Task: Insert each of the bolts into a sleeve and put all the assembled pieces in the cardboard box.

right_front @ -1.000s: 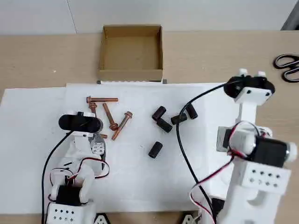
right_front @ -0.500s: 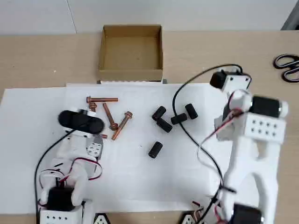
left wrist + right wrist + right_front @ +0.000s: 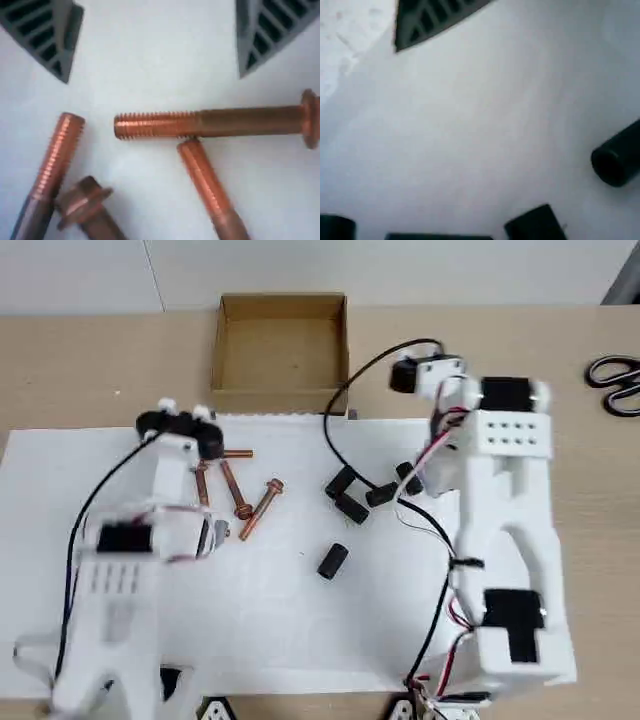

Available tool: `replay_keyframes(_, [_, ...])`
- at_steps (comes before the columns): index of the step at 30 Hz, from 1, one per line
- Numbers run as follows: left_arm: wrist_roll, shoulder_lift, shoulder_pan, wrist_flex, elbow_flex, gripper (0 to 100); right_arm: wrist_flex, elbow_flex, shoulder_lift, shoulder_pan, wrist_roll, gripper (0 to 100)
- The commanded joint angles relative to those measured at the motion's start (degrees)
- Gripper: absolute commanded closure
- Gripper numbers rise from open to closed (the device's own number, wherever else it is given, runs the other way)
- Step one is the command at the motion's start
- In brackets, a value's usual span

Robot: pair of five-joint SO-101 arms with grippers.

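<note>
Copper-orange bolts [image 3: 210,122] with finely ridged threads lie just ahead of the left gripper [image 3: 154,76], whose fingers [image 3: 45,30] are dark grey with slatted ribbing. The sleeves [image 3: 615,160] are plain black, the paper sheet [image 3: 300,630] white, and the cardboard box [image 3: 280,398] brown.

A light wooden table [image 3: 100,360] seen from above, evenly lit. A large white paper sheet [image 3: 300,630] covers its near half. 1 pair of black-handled scissors [image 3: 614,383] lies at the right edge. Beyond the far edge, a pale surface [image 3: 400,270].
</note>
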Motion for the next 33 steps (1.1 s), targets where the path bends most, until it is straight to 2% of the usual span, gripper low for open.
replay_keyframes(1, [-0.4,14.6,0.6,4.1,-12.2,79,-2.7,-2.5,2.2,-1.4,0.2,83.6])
replay_keyframes(7, [-0.3,23.6,0.5,4.9,-19.7,79,-7.7,-2.5,5.4,-2.1,0.5,83.6])
replay_keyframes(22, [-0.3,24.1,0.1,9.2,-22.1,79,-18.2,-2.5,7.2,-5.1,0.1,83.7])
replay_keyframes(33, [-0.3,24.1,0.1,9.5,-21.9,79,-21.5,-2.5,15.1,-4.8,0.1,83.7])
